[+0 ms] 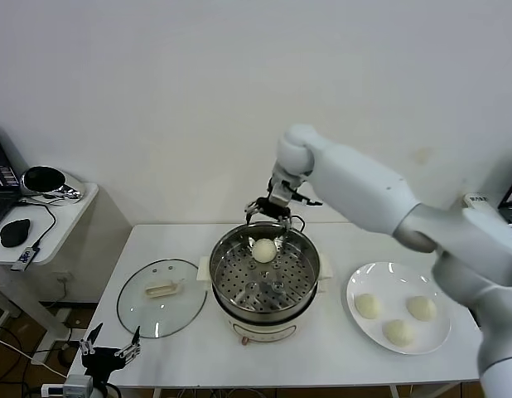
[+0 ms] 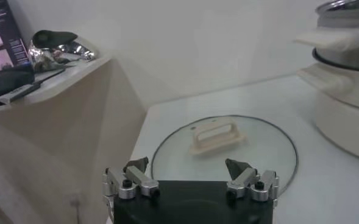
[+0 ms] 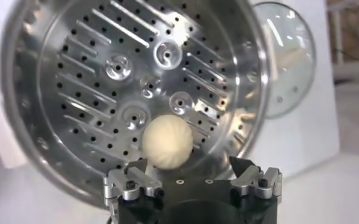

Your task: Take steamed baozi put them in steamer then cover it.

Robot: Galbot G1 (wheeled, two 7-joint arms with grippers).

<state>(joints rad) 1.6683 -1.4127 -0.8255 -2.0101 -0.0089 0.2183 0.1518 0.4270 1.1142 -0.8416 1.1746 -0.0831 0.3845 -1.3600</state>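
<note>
The steel steamer [image 1: 301,274] stands mid-table with its perforated tray bare except for one cream-white baozi [image 1: 263,249] at its far side; that bun also shows in the right wrist view [image 3: 167,142]. My right gripper [image 1: 272,209] hovers open just above the steamer's far rim, over that bun and not touching it [image 3: 191,167]. Three more baozi [image 1: 368,305] [image 1: 421,308] [image 1: 398,332] lie on a white plate [image 1: 359,278] to the right. The glass cover [image 1: 161,297] with its cream handle lies flat left of the steamer. My left gripper [image 1: 111,347] is open, low at the table's front left corner, near the cover [image 2: 222,146].
A side table [image 1: 70,203] at far left carries a black mouse, cables and a shiny dark object. The steamer's side [image 2: 344,91] rises beside the cover. The white wall stands close behind the table.
</note>
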